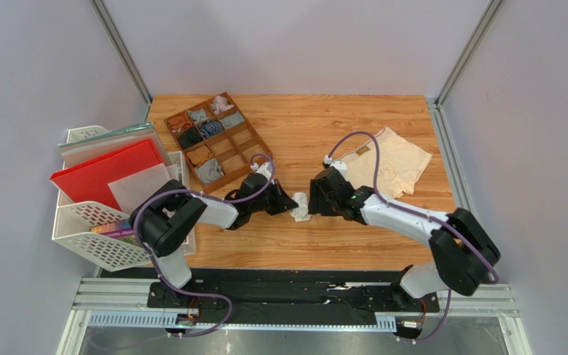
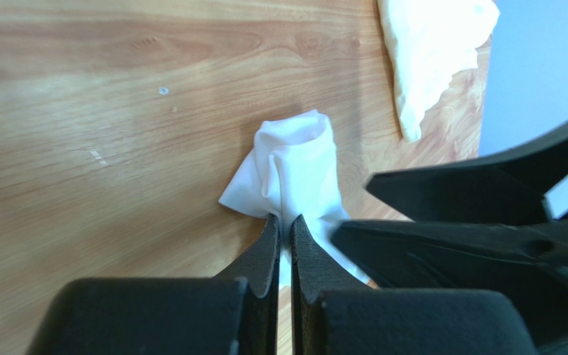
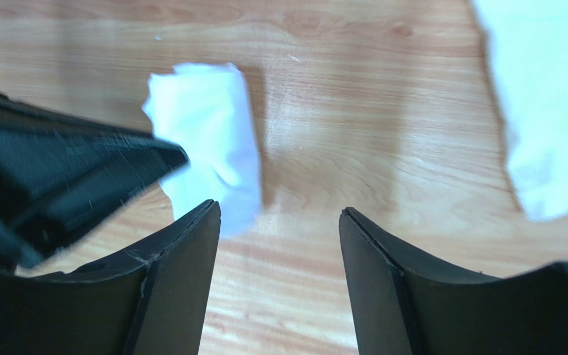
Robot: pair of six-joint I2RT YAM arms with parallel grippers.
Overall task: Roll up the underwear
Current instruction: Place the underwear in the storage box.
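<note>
The white underwear (image 1: pixel 300 209) lies bunched into a small roll on the wooden table (image 1: pixel 302 244), between the two arms. My left gripper (image 2: pixel 285 222) is shut on the near edge of this white underwear (image 2: pixel 298 163), with cloth pinched between its tips. My right gripper (image 3: pixel 279 214) is open just beside the roll (image 3: pixel 209 140), holding nothing, bare wood between its fingers. In the top view the left gripper (image 1: pixel 293 201) and right gripper (image 1: pixel 314 197) nearly face each other across the roll. The cream-beige underwear (image 1: pixel 387 166) lies flat at the back right.
A brown compartment tray (image 1: pixel 246 140) with small rolled garments sits at the back left. A white mesh file rack (image 1: pixel 91 222) with a red folder stands off the table's left edge. Grey walls close in on both sides.
</note>
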